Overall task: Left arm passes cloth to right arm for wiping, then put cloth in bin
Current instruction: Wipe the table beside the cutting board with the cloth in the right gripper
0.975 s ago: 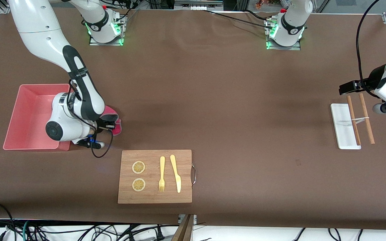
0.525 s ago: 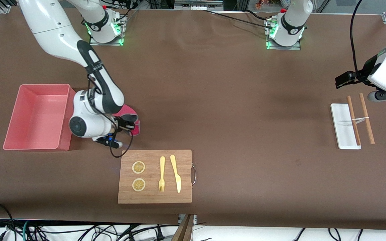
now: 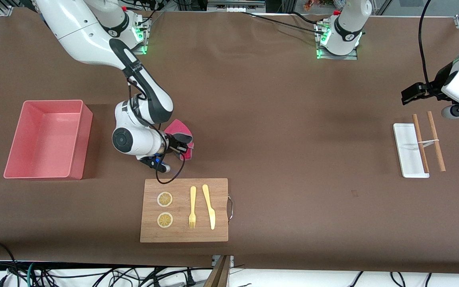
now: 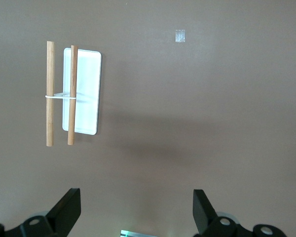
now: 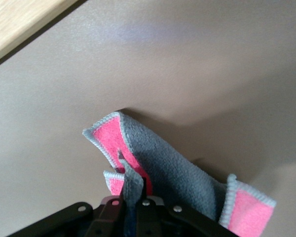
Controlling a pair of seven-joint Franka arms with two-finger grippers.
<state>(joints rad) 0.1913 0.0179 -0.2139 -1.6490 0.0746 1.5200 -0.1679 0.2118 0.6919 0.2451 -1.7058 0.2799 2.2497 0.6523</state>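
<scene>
At frame left the bin (image 3: 46, 139) is seen with nothing in it, and at lower centre a cutting board (image 3: 184, 210) carries two lemon slices (image 3: 165, 199), a fork (image 3: 192, 207) and a knife (image 3: 209, 206). Just above the board, the cloth (image 3: 180, 134) is clamped in the right gripper (image 3: 181, 149) and pressed to the table. At the right edge the left gripper (image 3: 410, 94) is held spread and empty above a white tray (image 3: 408, 153) and two banded sticks (image 3: 428, 141).

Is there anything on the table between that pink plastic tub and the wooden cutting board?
Only brown tabletop, with the right arm reaching over it, lies between the salmon-pink rectangular tub and the wooden cutting board, as the front view shows.
</scene>
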